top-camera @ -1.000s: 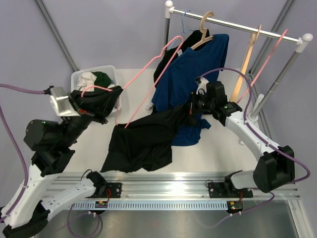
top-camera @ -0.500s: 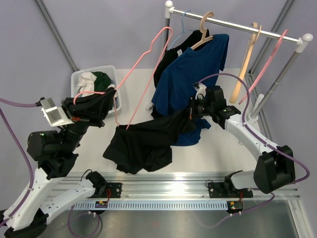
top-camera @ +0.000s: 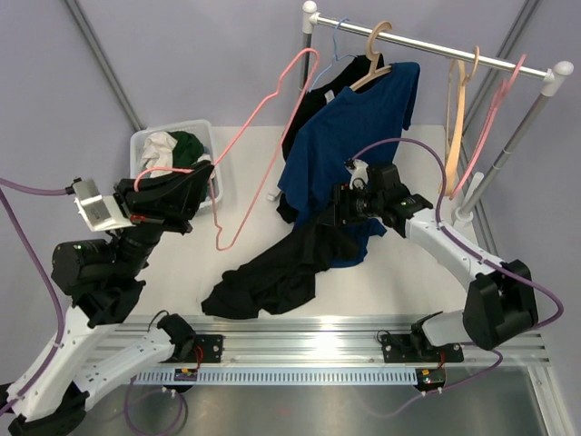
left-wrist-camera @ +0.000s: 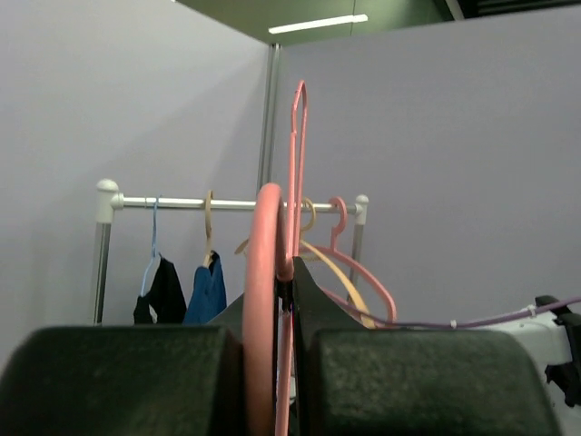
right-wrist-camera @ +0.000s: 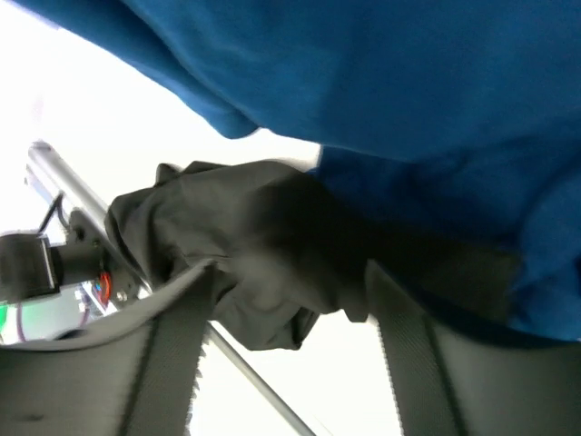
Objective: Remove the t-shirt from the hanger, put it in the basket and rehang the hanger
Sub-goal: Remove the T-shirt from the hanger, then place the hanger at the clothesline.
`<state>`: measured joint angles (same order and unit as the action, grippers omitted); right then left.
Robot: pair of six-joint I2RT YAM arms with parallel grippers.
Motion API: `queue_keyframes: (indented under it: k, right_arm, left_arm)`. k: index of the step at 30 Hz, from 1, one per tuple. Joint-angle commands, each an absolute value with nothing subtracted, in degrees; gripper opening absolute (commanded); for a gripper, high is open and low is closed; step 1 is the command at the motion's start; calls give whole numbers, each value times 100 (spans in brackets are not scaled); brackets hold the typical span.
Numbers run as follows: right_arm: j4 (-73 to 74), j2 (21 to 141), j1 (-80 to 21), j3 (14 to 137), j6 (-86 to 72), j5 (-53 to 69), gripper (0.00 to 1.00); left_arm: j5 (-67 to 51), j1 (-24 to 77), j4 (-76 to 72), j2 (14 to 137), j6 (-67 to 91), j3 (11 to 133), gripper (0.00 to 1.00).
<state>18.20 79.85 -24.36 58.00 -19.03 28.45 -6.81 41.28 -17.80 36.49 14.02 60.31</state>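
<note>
Since the earlier frame the right gripper (top-camera: pixel 343 207) has let its fingers part, and the black t-shirt (top-camera: pixel 272 268), then stretched taut toward the pink hanger (top-camera: pixel 272 95), has slumped into a narrower heap on the table (top-camera: pixel 182 272), apparently clear of the hanger. The left gripper (left-wrist-camera: pixel 283 313) is pinched shut on the hanger's wire and holds it high over the left of the table. Judged from this, the shirt is off, but the finish is not safe. Black cloth is bunched between the right gripper's open fingers, so a fold caught on a finger could drag the shirt along when the arm pulls back. The blue t-shirt (top-camera: pixel 349 127) on the rack (top-camera: pixel 436 47) hangs right against that gripper, and a careless retreat could tug it off its wooden hanger. The pink hanger's low corner also sits near the black shirt's upper edge and could hook it again if the left arm drops. Only the right wrist view shows the cloth lying between the spread fingers (right-wrist-camera: pixel 172 336), with blue fabric just above. Only the left wrist view shows the wire clamped between the fingers. Only the top view shows the shirt resting on the table apart from the hanger.
</note>
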Motion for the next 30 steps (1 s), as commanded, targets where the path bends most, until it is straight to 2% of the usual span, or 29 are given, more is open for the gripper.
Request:
queue_keyframes:
  k: [1,3,5,9,17,19,22,23,24,25,26,27,30]
  right_arm:
    - [2231,7289,-2452,6108,-1697,2049,83]
    - [2590,6745,-2452,6415,-1600,1934,96]
    - [2951,6418,-2452,6931,-1443,1855,99]
    - [4004,5846,-2452,8005,-1099,1758,99]
    - [5326,5792,-2452,9700,-501,994,100]
    - [5388,5818,-2452,10001,-422,1456,99]
    - [5212,6036,-2452,10362,-273,3553,93]
    - [5186,6151,-2452,10475,-264,4717,92]
    - [5072,6326,-2513,10477,-272,5085,90]
    - [5080,6398,-2679,10494,-133,5228,90]
    - [5385,6485,-2950,10555,86,4855,90]
    - [5562,6652,-3728,10608,375,4495,92]
    - [6151,7100,-4664,10767,922,3903,95]
  left_arm:
    - [-1000,4148,-1285,3657,1415,6109,0]
    - [-1177,4140,-872,3621,1406,6012,0]
    - [-1572,4140,-364,3577,1371,6029,0]
    - [-2344,4140,535,3472,1336,6187,0]
    - [-3427,4140,2037,3156,1590,6477,0]
    - [-3611,4140,2170,3129,1748,6434,0]
    - [-4032,4140,2048,3173,2082,6031,0]
    - [-4130,4140,1909,3199,2170,5925,0]
    - [-4227,4140,1812,3208,2188,5698,0]
    - [-4288,4140,1680,3208,2171,5608,0]
    - [-4289,4140,1635,3199,2110,5529,0]
    - [-4280,4140,1591,3199,2075,5424,0]
    - [-4446,4140,1512,3295,1995,5396,0]
